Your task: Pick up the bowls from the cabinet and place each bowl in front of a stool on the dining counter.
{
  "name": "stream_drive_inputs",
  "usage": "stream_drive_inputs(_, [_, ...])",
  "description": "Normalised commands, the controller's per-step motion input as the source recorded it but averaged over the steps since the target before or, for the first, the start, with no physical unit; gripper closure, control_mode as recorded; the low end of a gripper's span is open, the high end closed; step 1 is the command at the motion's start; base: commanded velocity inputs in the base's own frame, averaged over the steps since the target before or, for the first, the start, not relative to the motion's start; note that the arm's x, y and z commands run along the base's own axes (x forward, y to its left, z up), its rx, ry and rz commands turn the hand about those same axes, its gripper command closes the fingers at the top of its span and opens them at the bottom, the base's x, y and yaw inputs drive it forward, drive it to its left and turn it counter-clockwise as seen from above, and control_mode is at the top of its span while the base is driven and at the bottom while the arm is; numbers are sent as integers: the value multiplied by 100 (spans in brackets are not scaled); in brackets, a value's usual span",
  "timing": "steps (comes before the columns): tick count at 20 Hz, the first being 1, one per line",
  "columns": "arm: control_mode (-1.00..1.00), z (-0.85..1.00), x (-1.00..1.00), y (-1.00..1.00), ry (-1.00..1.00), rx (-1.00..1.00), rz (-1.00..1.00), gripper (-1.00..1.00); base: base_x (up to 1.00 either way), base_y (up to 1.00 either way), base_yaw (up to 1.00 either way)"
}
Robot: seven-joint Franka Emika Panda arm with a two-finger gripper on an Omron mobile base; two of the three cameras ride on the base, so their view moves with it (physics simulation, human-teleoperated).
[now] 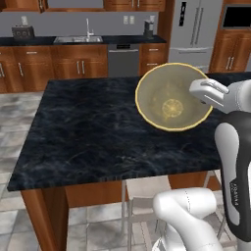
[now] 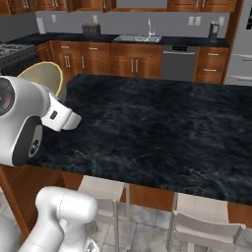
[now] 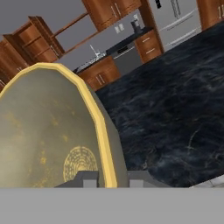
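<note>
One bowl (image 1: 171,96) clenched by your gripper (image 3: 107,179) above the dining counter (image 1: 88,132).
Your hand view shows fingers straddling its yellow rim; your right base view shows stools (image 2: 204,219) beneath the counter.

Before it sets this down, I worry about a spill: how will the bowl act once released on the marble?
The bowl looks rigid, so it should keep its shape. It hangs tilted, pinched at its thin yellow rim by the tool, so it may rock before settling. The dining counter looks glossy; the bowl could slide if nudged.
</note>
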Motion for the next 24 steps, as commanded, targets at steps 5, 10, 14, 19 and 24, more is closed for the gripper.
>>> stream_drive_inputs(5, [-100,-1,7,-4,0,0,0,100,12,0,3])
stream_drive_inputs(10, [-100,-18,21,-33,4,0,0,100,0,0,0])
stream_drive_inputs(14, [-100,-34,32,-20,14,0,0,100,0,0,0])
stream_drive_inputs(19, [-100,-62,15,-2,14,1,-2,100,0,0,0])
stream_drive_inputs(24, [-100,-57,7,-18,2,15,-2,100,0,0,0])
